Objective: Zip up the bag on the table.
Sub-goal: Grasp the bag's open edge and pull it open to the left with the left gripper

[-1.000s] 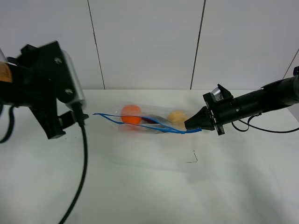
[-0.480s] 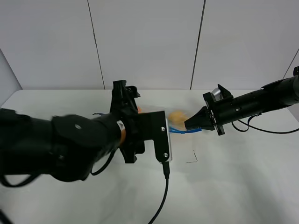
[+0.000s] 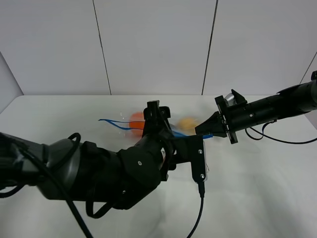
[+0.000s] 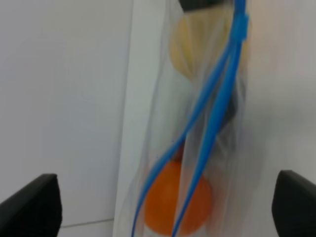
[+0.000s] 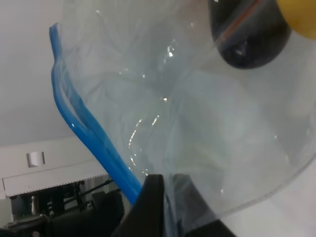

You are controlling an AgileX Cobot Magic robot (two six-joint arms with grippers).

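High view: the bag point(image 3: 133, 121) lies at the centre of the table point(image 3: 257, 188), mostly behind the left arm point(image 3: 109, 171), which reaches in from the lower left. At centre right, the right jaws pinch the end of its blue strip point(image 3: 110, 122).

Left wrist: the left jaws stand wide with the bag between them, its strip halves parted.

Right wrist: the right jaws clamp the bag's corner beside the strip.

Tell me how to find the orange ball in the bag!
Look at the white table, where a clear bag with a blue zipper strip lies. Inside, the orange ball sits at the end farthest from the right gripper pinching the bag. It's bright orange, unlike the pale yellow piece and dark piece.
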